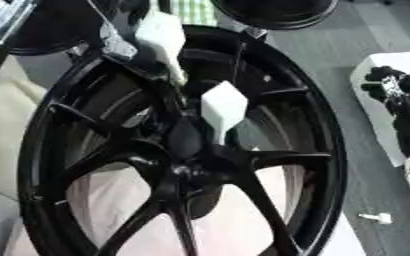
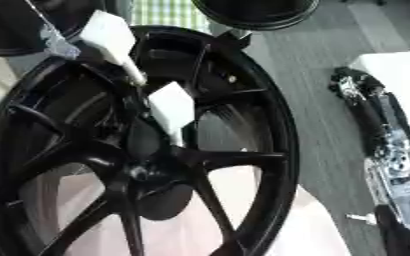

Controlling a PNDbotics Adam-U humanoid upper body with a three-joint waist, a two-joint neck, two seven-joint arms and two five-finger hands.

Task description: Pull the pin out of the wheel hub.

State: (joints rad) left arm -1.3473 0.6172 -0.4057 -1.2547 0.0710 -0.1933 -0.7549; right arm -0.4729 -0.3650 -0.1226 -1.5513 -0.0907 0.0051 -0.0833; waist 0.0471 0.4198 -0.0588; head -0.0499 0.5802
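Overall, the black wheel hub (image 1: 270, 160) stands tilted and fills most of both views, its lower rim cut off at 6 o'clock. From 11 o'clock the left hand (image 1: 162, 37) reaches in, its white-covered parts ending at the hub's centre; whether it is released or grasping cannot be told, but the pin itself can be made out there. At 3 o'clock, the right eye view shows more of the right arm; the right hand (image 2: 355, 84) is dark and indistinct, state undetermined. A small white object (image 1: 376, 217) lies at 4 o'clock
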